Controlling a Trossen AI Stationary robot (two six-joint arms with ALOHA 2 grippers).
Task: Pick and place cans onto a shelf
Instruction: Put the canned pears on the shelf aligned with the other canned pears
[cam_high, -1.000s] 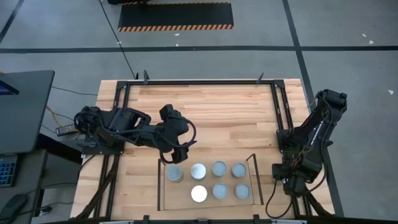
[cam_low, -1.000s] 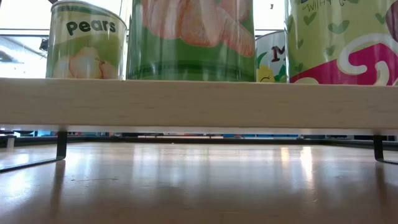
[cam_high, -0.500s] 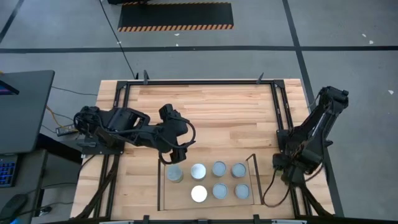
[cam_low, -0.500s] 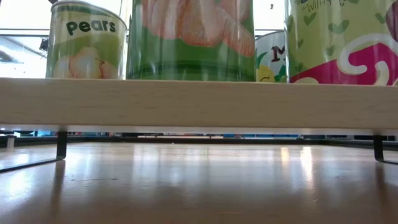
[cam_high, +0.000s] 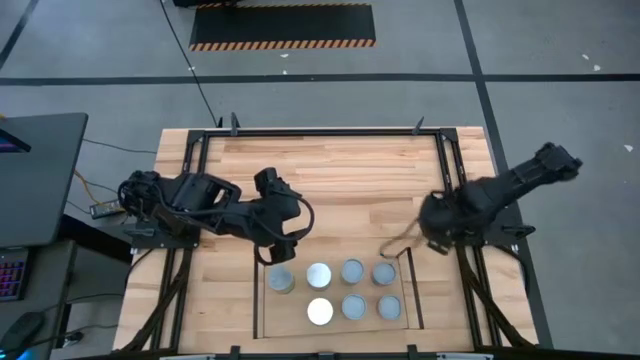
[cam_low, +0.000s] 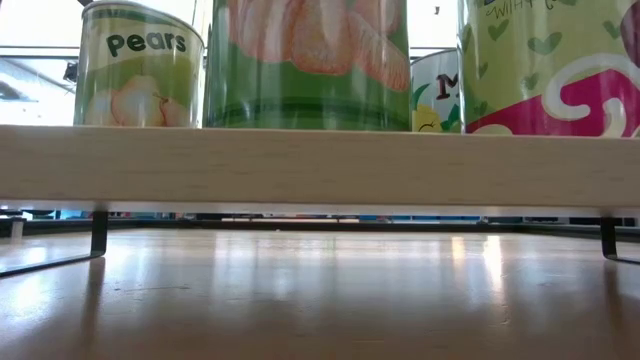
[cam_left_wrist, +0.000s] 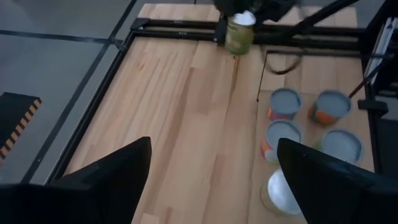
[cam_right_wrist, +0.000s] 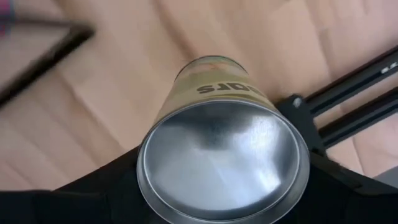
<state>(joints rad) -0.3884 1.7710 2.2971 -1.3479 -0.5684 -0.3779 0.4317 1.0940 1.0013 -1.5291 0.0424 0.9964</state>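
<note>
Your right gripper (cam_right_wrist: 224, 205) is clamped on a can (cam_right_wrist: 222, 146), held over the table (cam_high: 340, 170) just beside the shelf's (cam_high: 262, 310) far right corner. Your left gripper (cam_high: 283, 250) sits at the shelf's far left edge, fingers (cam_left_wrist: 106, 180) spread wide, holding nothing. Seven cans (cam_high: 352, 271) stand on the shelf.

Even, bright overhead light fills the high view, with soft shadows under both arms. In the low view the pale wooden tabletop (cam_low: 320, 300) carries streaky white glare, and windows at upper left blow out. The right wrist view is motion-blurred; its silver-lidded tin can (cam_right_wrist: 224, 158) shows patchy highlights at centre.
</note>
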